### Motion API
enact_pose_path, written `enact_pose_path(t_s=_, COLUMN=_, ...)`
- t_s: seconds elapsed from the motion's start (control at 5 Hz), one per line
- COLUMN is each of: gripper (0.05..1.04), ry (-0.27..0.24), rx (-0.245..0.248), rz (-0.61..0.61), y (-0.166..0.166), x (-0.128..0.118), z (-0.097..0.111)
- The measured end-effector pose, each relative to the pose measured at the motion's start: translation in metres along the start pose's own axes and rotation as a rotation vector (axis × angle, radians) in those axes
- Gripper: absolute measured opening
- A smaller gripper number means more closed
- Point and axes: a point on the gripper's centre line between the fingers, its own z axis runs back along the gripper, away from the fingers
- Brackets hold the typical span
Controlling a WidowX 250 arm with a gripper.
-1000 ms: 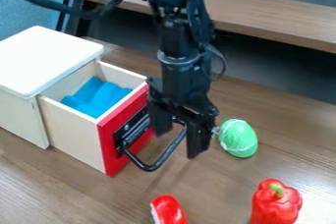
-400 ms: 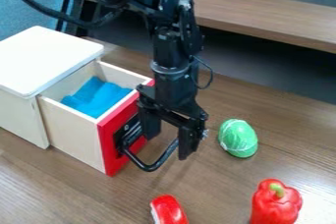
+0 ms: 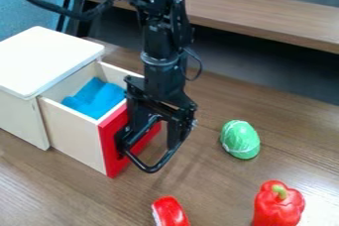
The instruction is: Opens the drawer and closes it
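Camera view: the drawer (image 3: 107, 141) juts from its cabinet (image 3: 46, 59), blue cloth (image 3: 96, 98) inside. At its red front hangs the gripper (image 3: 156, 140), jaws well apart at the handle (image 3: 151, 169), any grip on it impossible to tell. A red pepper (image 3: 278, 207) stands on the table (image 3: 218, 190).

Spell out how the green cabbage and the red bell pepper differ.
The cabbage is green with pale veins, while the bell pepper is red with a green stem. The cabbage is a smooth, rounded egg shape; the bell pepper is lobed and blocky. The cabbage shows whole, whereas the bell pepper, nearer the camera, is cut off by the picture's bottom edge. Both rest on the wood-grain table.
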Motion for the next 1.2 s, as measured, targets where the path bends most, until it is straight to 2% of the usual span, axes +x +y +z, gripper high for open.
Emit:
enact_pose_path(t_s=0.8, gripper=0.999, ry=0.046, rx=0.107, rz=0.082, y=0.047, x=-0.009, z=-0.004)
enact_pose_path(t_s=1.2, gripper=0.999, ry=0.049, rx=0.112, rz=0.116, y=0.06, x=-0.012, z=-0.004)
